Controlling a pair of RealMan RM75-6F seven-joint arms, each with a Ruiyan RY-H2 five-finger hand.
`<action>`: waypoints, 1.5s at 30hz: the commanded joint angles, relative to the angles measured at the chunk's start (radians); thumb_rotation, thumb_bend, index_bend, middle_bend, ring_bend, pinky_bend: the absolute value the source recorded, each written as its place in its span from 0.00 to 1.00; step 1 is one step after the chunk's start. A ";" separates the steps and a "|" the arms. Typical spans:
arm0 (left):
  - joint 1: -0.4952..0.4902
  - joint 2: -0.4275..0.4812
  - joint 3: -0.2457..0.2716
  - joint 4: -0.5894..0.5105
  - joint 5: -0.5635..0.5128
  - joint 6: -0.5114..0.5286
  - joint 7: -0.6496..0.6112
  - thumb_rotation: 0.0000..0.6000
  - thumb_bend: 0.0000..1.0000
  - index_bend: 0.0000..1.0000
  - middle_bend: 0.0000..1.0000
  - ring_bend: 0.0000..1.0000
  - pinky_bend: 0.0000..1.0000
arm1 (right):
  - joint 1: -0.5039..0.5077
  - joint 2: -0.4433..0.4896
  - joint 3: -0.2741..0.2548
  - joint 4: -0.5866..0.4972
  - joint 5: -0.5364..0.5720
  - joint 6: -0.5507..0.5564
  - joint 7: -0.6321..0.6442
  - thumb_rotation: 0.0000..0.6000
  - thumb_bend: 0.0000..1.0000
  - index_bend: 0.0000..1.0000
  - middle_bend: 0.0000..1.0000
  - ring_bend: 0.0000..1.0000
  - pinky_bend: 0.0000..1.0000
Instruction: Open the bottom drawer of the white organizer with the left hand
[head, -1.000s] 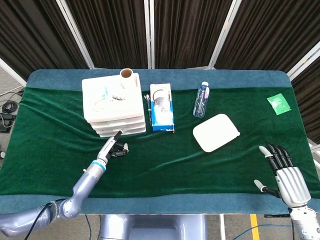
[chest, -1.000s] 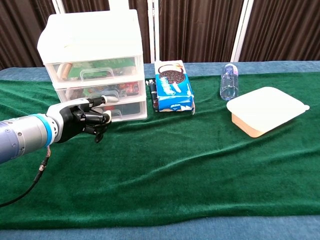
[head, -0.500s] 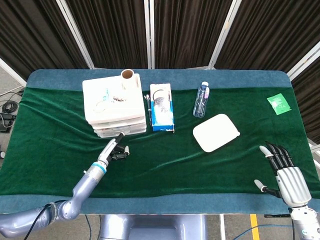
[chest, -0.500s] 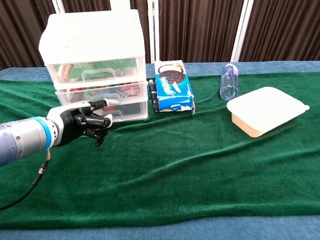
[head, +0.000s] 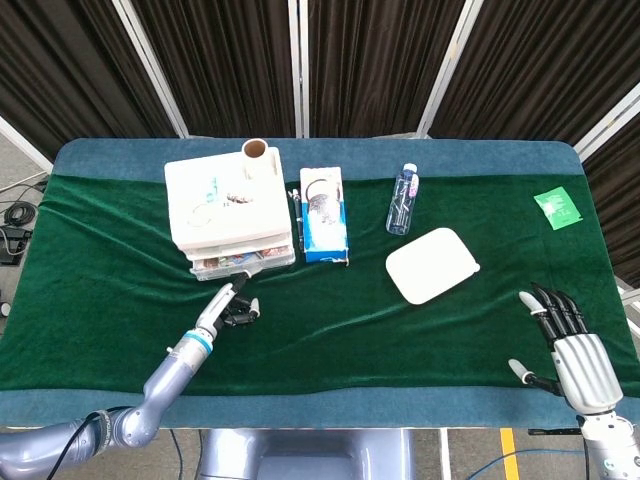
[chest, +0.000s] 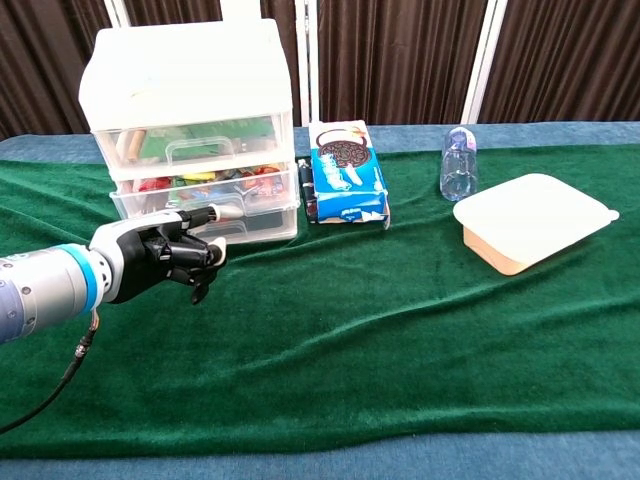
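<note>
I see the white organizer at the worktop's ten o'clock, three drawers stacked. Its middle drawer projects slightly forward of the other two in the head view. My left hand sits just in front of that drawer, most fingers curled in, one fingertip reaching to the drawer's front; whether it hooks the handle I cannot tell. My right hand rests at five o'clock, fingers spread, holding nothing. At the organizer's three o'clock lies a blue cookie box, then a clear bottle and a white lidded container.
</note>
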 joint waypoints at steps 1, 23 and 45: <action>0.005 0.003 0.006 -0.007 0.012 0.003 -0.004 1.00 0.73 0.09 0.87 0.74 0.70 | 0.000 0.000 0.000 0.000 0.000 0.001 0.001 1.00 0.08 0.01 0.00 0.00 0.00; 0.056 0.043 0.020 -0.014 0.098 0.012 -0.109 1.00 0.73 0.06 0.87 0.74 0.70 | -0.001 -0.003 0.000 0.001 0.000 -0.001 -0.010 1.00 0.09 0.01 0.00 0.00 0.00; 0.263 0.078 0.255 -0.162 0.523 0.495 0.279 1.00 0.75 0.09 0.88 0.75 0.72 | -0.003 -0.014 -0.007 -0.007 -0.012 -0.003 -0.053 1.00 0.09 0.01 0.00 0.00 0.00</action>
